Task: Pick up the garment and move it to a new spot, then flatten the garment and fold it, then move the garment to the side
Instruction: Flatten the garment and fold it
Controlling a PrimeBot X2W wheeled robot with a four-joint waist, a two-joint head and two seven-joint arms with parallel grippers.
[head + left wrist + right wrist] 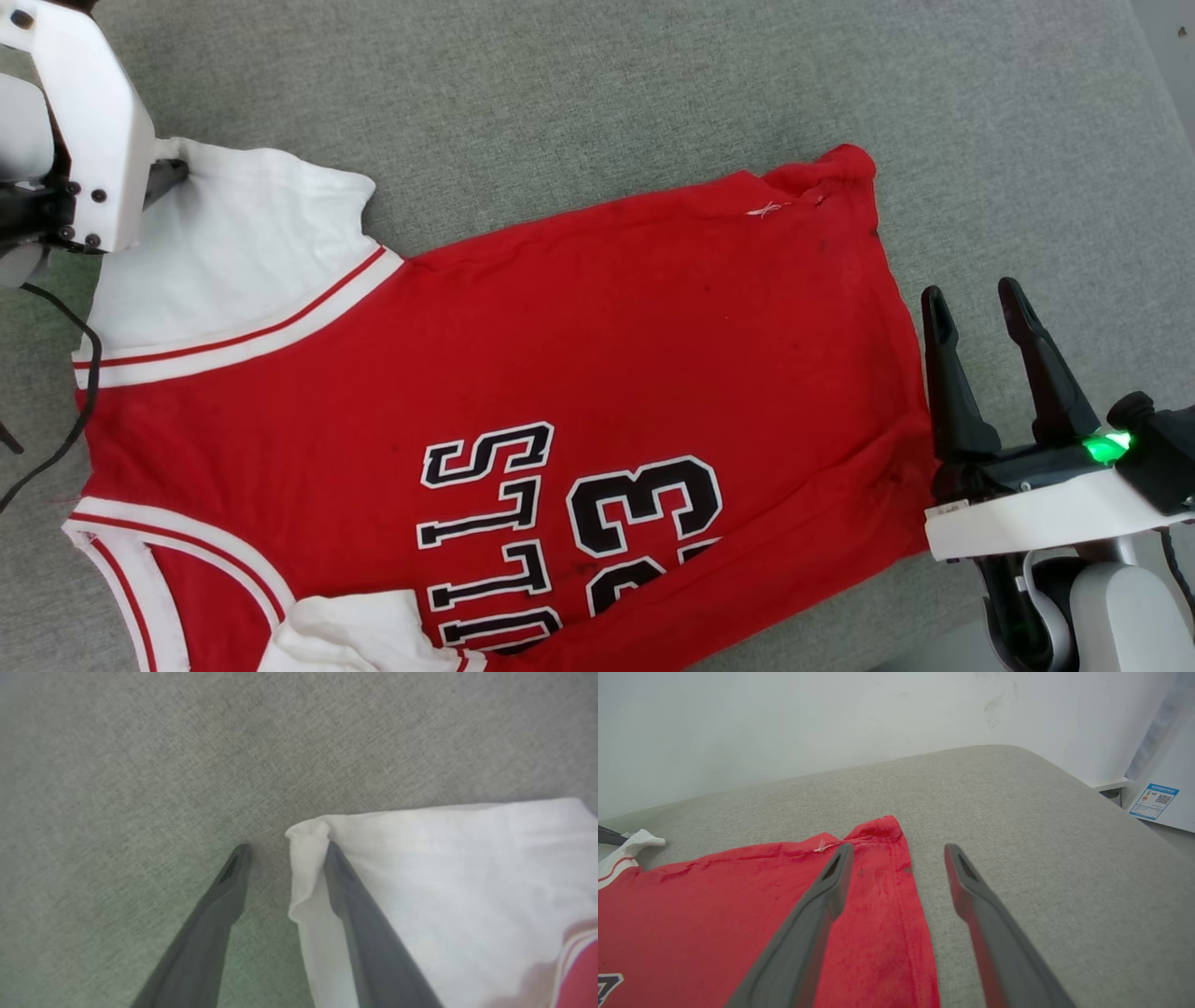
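The garment [560,327] lies spread out on the grey cushion [653,84], letters facing up. Its neck is toward my left and its bottom hem [901,373] is toward my right. My left claw [286,848] is open. One finger [229,896] is over the bare cushion and the other lies on the white sleeve [233,252], right at its far corner. The curled edge of the sleeve sits in the gap between them, and I am not pinching it yet. My right claw [974,299] is open too and holds nothing. It is just beside the hem. In my right wrist view, one finger is over the red cloth and the other is over the cushion. I think this shirt is very light and very soft. It will not keep its shape when I lift it. It will hang down, fold on itself and bunch up, like the other sleeve [345,635], which lies crumpled near the bottom of my head view. The cloth looks smooth, so it may slide out of a weak pinch. The best places to grab, I think, are the edges where the cloth is thicker. Those are the sewn hem, the edge of the sleeve and the striped trim [243,331]. Holding two corners at once, one in each claw, should keep it flat and stop it from twisting. I should pinch both layers together, or the back may drag behind. It will not break, so I can squeeze hard.
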